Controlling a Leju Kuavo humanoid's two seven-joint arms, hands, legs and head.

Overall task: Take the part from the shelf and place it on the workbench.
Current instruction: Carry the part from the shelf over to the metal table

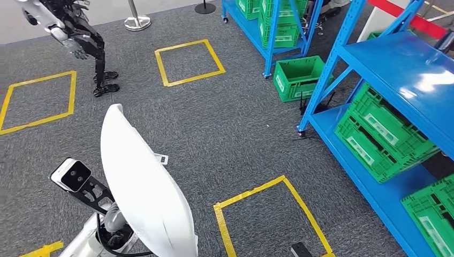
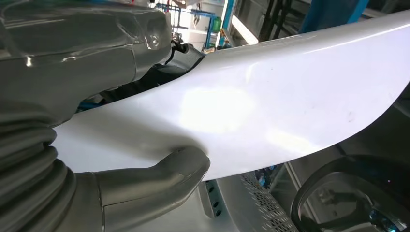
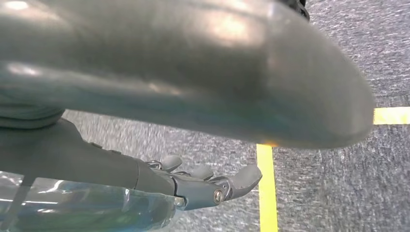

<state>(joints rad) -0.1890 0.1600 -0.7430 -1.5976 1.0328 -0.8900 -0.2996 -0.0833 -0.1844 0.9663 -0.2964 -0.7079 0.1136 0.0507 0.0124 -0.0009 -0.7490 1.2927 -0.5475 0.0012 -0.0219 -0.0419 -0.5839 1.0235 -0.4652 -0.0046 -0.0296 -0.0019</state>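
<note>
1 white part [image 1: 144, 187], big curved shell, held up over the grey carpet [image 1: 235, 123] at lower left of head view; its lower end is cut off by the frame edge. Left hand [image 2: 96, 121] is clamped on it: thumb [image 2: 164, 176] pressed on one face, rest of the hand across the other face, fingers mostly hidden behind the shell. Right hand [image 3: 203, 183] holds nothing, fingers stretched out & slightly apart above the carpet; thick thumb [image 3: 193, 67] blurred, blocks much of that view.

Shelves: 2 blue racks, a near one [image 1: 396, 64] along the right side and a far one [image 1: 273, 32] at top centre. Green crates: 1 on the floor [image 1: 300, 77] between the racks, 2 stacked [image 1: 385, 134] on the near rack's lower shelf, 1 more [image 1: 433, 214] cut off at the lower right corner; stack on the far rack, approx 3, partly hidden by uprights, count unsure.

Yellow tape squares on carpet: 3 whole or partial, e.g. [image 1: 187, 61], plus a scrap at the lower left corner. 1 other humanoid robot [image 1: 80, 37] standing top left, head cut off. 1 chrome post base [image 1: 137, 21] near top edge, 1 black base [image 1: 205, 7] beside it, tops cut off.
</note>
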